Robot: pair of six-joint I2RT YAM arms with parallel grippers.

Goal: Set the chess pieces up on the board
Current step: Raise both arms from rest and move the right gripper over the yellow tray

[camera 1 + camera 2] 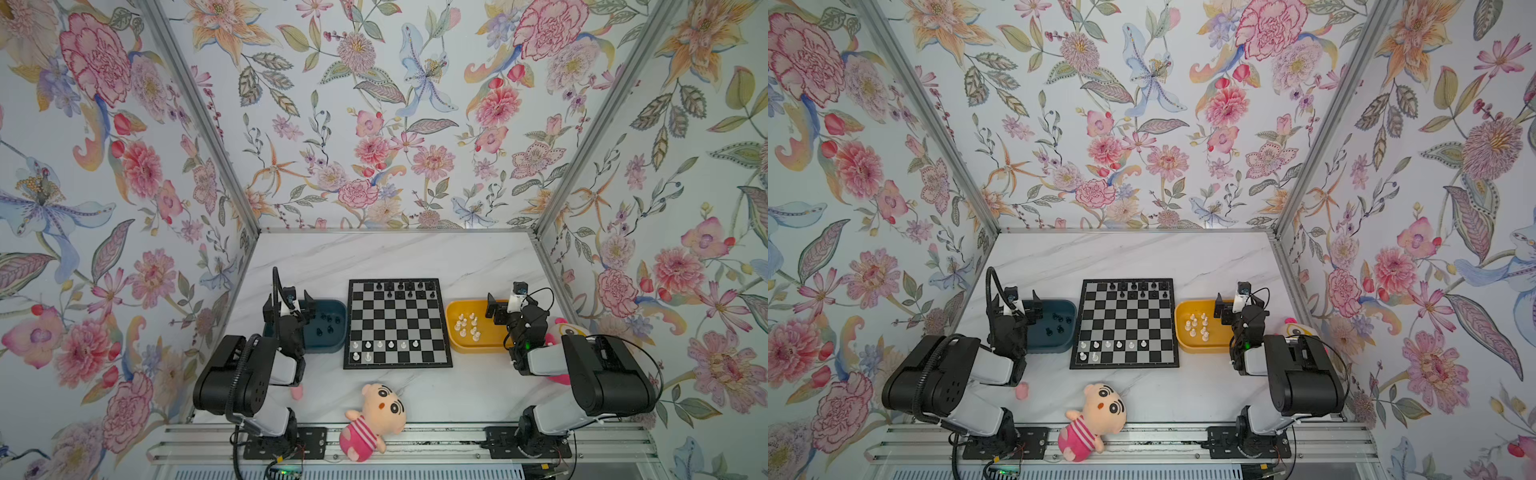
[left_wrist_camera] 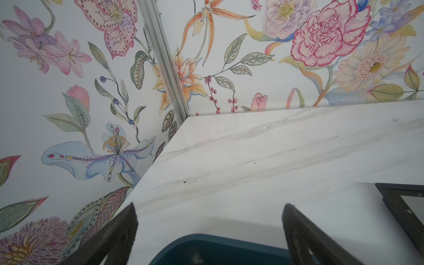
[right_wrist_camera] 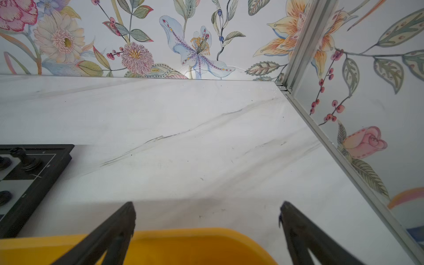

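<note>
The left gripper (image 1: 289, 308) hangs released, jaws spread wide with nothing between them, over the far left part of the blue tray (image 1: 334, 347), left of centre in both top views. In the left wrist view its dark fingers (image 2: 124, 229) frame the tray's rim and the bare marble table (image 2: 229, 160). The tray's inside is cut off at the frame edge there.

The right gripper (image 1: 504, 309) is likewise wide apart and empty, above the far right part of the yellow tray (image 1: 453, 318), right of centre. In the top views one of its fingers is hidden behind the wrist. The right wrist view shows both fingers apart over the tray's rim.

Loose black pieces (image 1: 328, 321) lie in the blue tray just right of the left gripper. Loose white pieces (image 1: 467, 326) stand in the yellow tray just left of the right gripper.

The board (image 1: 399, 328) lies between the trays, lower middle of the frame, apart from both grippers. Black chess pieces (image 1: 400, 286) stand on its two far rows. White chess pieces (image 1: 380, 345) stand on its two near rows, mostly toward the left. Their kinds are too small to tell. The right wrist view catches only one board corner, with other pieces cut off at the edge.

A plush doll (image 1: 374, 419) lies at bottom centre. A pink plush (image 1: 561, 328) is mostly hidden behind the right arm.
</note>
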